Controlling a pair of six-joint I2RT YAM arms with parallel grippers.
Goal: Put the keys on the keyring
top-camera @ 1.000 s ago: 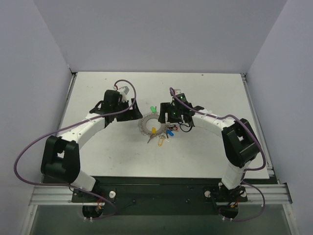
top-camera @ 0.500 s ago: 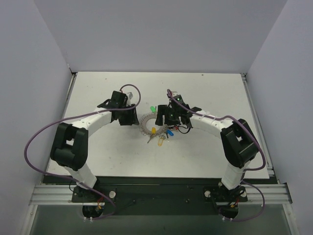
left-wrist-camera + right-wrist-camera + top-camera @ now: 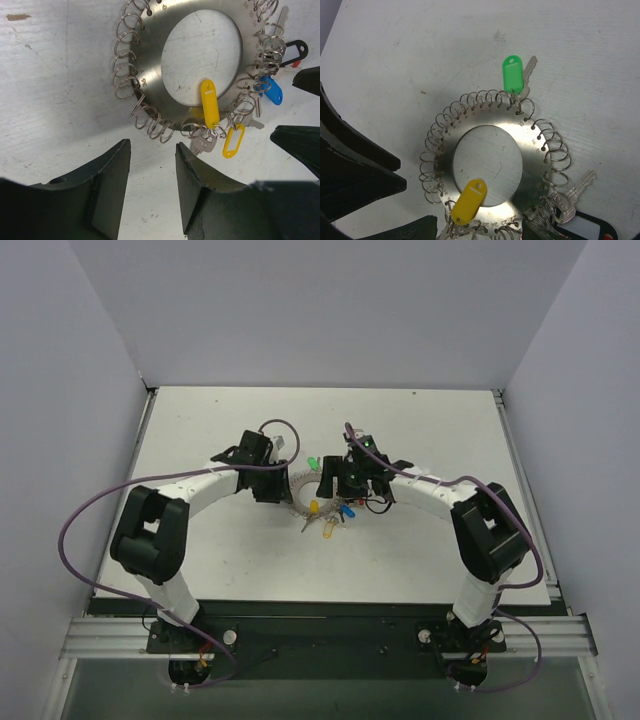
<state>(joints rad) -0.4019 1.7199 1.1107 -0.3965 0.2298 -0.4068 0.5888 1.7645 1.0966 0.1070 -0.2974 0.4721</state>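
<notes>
— Where does the keyring (image 3: 150,85) lie?

— Flat on the desk (image 3: 400,560), with one of my arms on each side of it. It is a silvery disc with a round hole, and small wire loops stand all around its rim.

— And your left hand (image 3: 152,147)?

— It hangs over the desk just beside the rim. The fingers are spread, with only bare desk between them. In my wrist view the tips are near the loops but do not seem to touch them.

— The right hand (image 3: 332,478)?

— It is on the opposite side of the disc. From my left wrist I see its two dark fingertips (image 3: 300,142) held apart, gripping nothing.

— And the keys (image 3: 577,187)?

— Most of them crowd the rim on the side toward my right hand. A solid yellow tag (image 3: 210,102) reaches partly across the hole. A hollow yellow tag (image 3: 233,141) lies just outside the rim. A blue tag (image 3: 272,92) and a black tag (image 3: 295,50) sit further round, with plain metal blades among them. The green tag (image 3: 511,74) lies alone at the far edge, against the loops. I cannot tell whether it is threaded on.
</notes>
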